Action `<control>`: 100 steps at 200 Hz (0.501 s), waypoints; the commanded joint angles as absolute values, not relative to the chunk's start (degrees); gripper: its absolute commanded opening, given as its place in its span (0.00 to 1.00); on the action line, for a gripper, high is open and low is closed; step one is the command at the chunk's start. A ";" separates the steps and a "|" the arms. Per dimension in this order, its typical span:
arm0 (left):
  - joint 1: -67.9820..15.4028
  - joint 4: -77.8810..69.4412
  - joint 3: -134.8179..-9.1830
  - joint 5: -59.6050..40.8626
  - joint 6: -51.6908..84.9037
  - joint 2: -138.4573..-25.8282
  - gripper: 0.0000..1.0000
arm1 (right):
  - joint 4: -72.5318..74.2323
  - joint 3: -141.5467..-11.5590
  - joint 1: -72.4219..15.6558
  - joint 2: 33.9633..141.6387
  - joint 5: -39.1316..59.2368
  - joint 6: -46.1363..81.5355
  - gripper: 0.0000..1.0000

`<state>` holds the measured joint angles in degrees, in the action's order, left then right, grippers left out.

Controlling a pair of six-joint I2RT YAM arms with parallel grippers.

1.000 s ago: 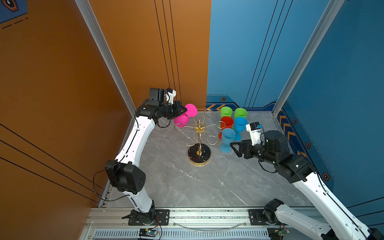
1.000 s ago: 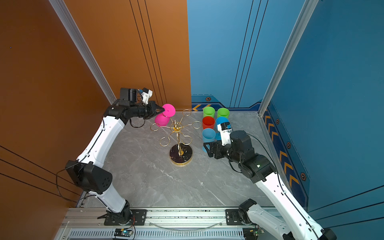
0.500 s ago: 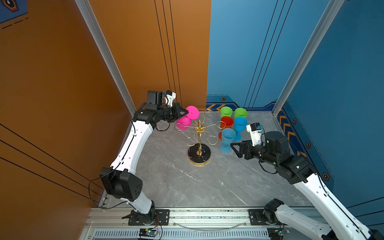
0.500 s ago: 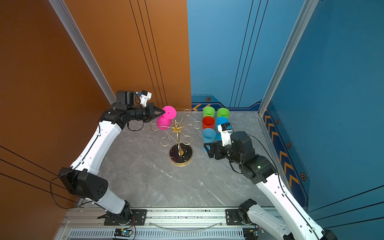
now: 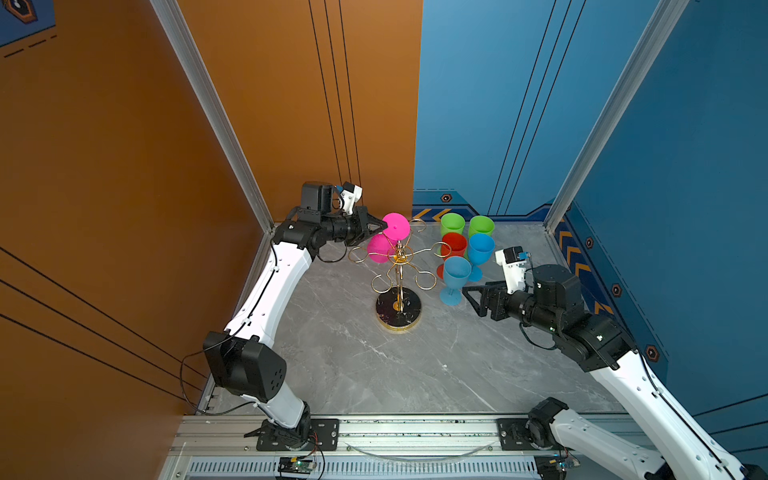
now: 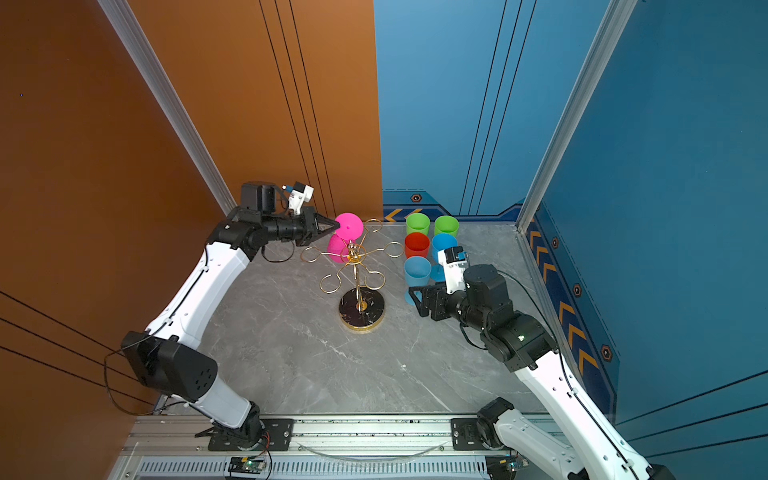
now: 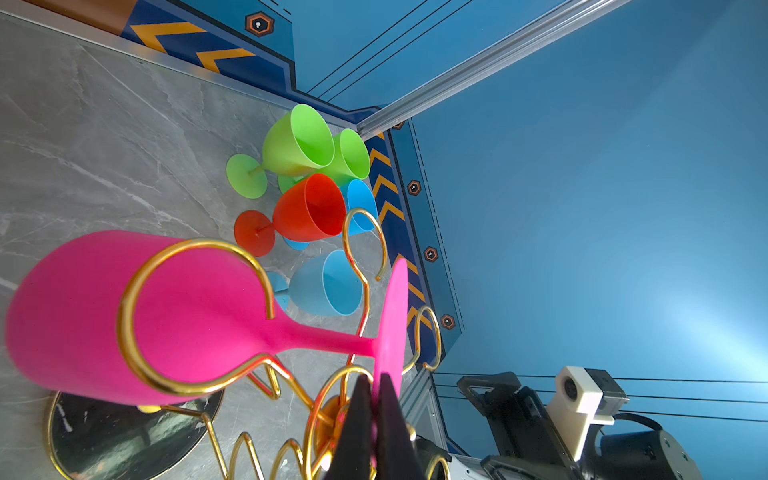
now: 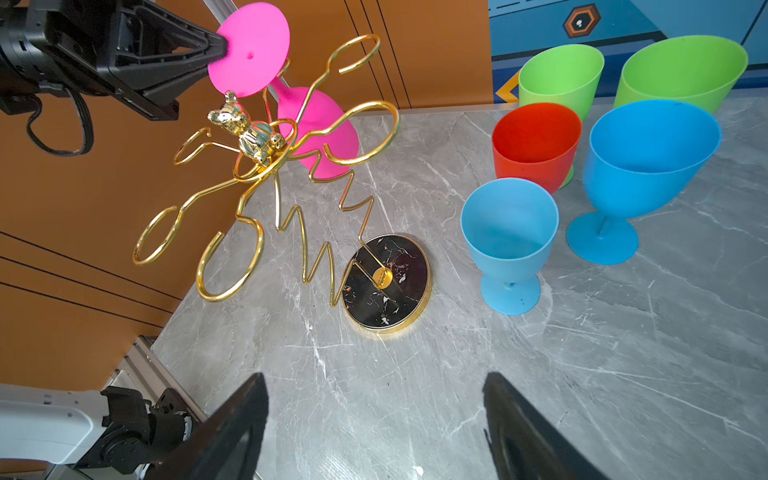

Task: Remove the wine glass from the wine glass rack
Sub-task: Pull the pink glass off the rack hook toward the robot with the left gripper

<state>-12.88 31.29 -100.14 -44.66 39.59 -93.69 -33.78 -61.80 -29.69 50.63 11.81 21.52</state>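
Thin pinch on the pink foot, and nothing steadying the rack

From where I am standing, the left gripper (image 5: 383, 227) is clamping its jaws tight on just the edge of the flat foot of the pink wine glass (image 5: 398, 224). The glass is hanging bowl-down at the top of the wine glass rack (image 5: 409, 311), on the side towards the orange wall. The left wrist view is showing the stem running between the gold wires, so I am judging that the glass is not yet clear of its arm, though I am not making out which loop is carrying it. The right gripper (image 5: 471, 300) is waiting wide and empty high over the table (image 5: 374, 374), near the light blue glass (image 5: 456, 270) and apart from the rack's base.

Here is what is worrying me. The fingertips are gripping only a sliver of smooth disc, with the heavy bowl dangling far below it, so the glass is liable to pivot or slip out during the pull. If the stem is catching on a curled wire end, the pull is going to drag the whole light stand, and nothing is bracing its base. A tipping rack is heading straight for the light blue glass and the red glass (image 5: 454, 244) standing close by
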 commanded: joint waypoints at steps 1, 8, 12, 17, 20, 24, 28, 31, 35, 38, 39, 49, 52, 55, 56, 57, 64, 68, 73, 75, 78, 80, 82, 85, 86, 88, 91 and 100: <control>-13.18 30.11 -103.80 -46.75 39.88 -96.14 0.00 | -32.34 -61.12 -30.15 49.70 11.69 22.11 0.82; -13.26 30.10 -104.93 -46.67 39.79 -96.94 0.00 | -32.34 -61.05 -30.10 49.67 11.71 22.08 0.82; -13.26 30.02 -105.52 -46.67 39.61 -97.37 0.00 | -32.34 -61.05 -30.14 49.66 11.65 22.08 0.83; -13.28 29.89 -106.45 -46.68 39.35 -97.98 0.00 | -32.34 -60.90 -30.12 49.61 11.61 22.07 0.82; -13.43 29.84 -106.96 -46.72 39.28 -98.36 0.00 | -32.30 -60.84 -30.12 49.58 11.60 22.06 0.82; -13.38 29.87 -107.67 -46.68 39.32 -98.83 0.00 | -32.21 -60.66 -30.06 49.58 11.57 22.06 0.83; -13.32 29.80 -108.46 -46.67 39.42 -99.38 0.00 | -32.17 -60.59 -30.06 49.50 11.52 22.08 0.83; -13.24 29.84 -109.08 -46.67 39.58 -99.77 0.00 | -32.17 -60.49 -30.05 49.48 11.51 22.07 0.82; -13.23 29.83 -109.88 -46.67 39.73 -100.37 0.00 | -32.17 -60.52 -30.06 49.48 11.51 22.06 0.83; -13.19 29.80 -110.50 -46.68 39.76 -100.72 0.00 | -32.17 -60.43 -30.06 49.48 11.56 22.06 0.83; -13.14 29.80 -110.75 -46.63 39.74 -100.81 0.00 | -32.17 -60.41 -30.06 49.53 11.62 22.06 0.83; -12.95 29.81 -112.41 -45.69 39.66 -101.86 0.00 | -32.27 -60.33 -30.06 49.37 11.75 21.97 0.83; -12.85 29.83 -112.91 -45.09 39.62 -102.06 0.00 | -32.26 -60.30 -30.06 49.31 11.77 21.97 0.83; -12.79 29.83 -113.12 -44.26 39.71 -102.23 0.00 | -32.26 -60.30 -30.06 49.35 11.78 21.97 0.83; -12.72 29.81 -113.21 -44.06 39.68 -102.27 0.00 | -32.26 -60.30 -30.01 49.33 11.78 21.97 0.83; -12.69 29.80 -113.29 -43.78 39.70 -102.29 0.00 | -32.26 -60.34 -29.99 49.32 11.78 21.97 0.83; -12.36 29.83 -113.71 -41.56 39.65 -102.39 0.00 | -32.34 -60.29 -29.97 49.23 11.86 21.97 0.83; -12.11 29.84 -113.92 -40.38 39.56 -102.39 0.00 | -32.34 -60.44 -29.97 49.23 11.87 21.97 0.83; -11.81 29.80 -114.11 -39.13 39.20 -102.39 0.00 | -32.34 -60.41 -29.97 49.14 11.87 22.06 0.83; -11.63 29.86 -114.24 -38.59 39.02 -102.39 0.00 | -32.34 -60.41 -29.97 49.15 11.89 22.06 0.82; -11.50 29.80 -114.44 -38.01 38.75 -102.32 0.00 | -32.34 -60.38 -29.97 49.13 11.91 22.06 0.83; -11.36 29.80 -114.66 -37.56 38.56 -102.31 0.00 | -32.34 -60.45 -29.97 49.11 11.90 22.06 0.83; -11.25 29.80 -114.75 -37.19 38.38 -102.31 0.00 | -32.34 -60.33 -29.97 49.10 11.94 22.06 0.82; -10.99 29.84 -114.97 -36.70 38.14 -102.29 0.00 | -32.28 -60.32 -29.97 49.05 11.98 22.06 0.82; -10.90 29.82 -115.10 -36.54 38.05 -102.26 0.00 | -32.31 -60.31 -29.97 49.05 12.01 22.06 0.83; -10.72 29.80 -115.24 -36.27 37.99 -102.23 0.00 | -32.34 -60.38 -29.97 49.02 12.01 22.06 0.83; -10.42 29.80 -115.46 -35.95 37.88 -102.14 0.00 | -32.43 -60.43 -29.96 49.00 11.96 22.06 0.83; -9.54 29.81 -115.89 -35.00 37.72 -101.88 0.00 | -32.60 -60.33 -29.97 48.94 11.95 21.96 0.83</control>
<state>-11.88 30.92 -113.03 -40.32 39.70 -102.48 -33.76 -60.88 -29.69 49.93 11.81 21.52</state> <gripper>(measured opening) 0.051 0.824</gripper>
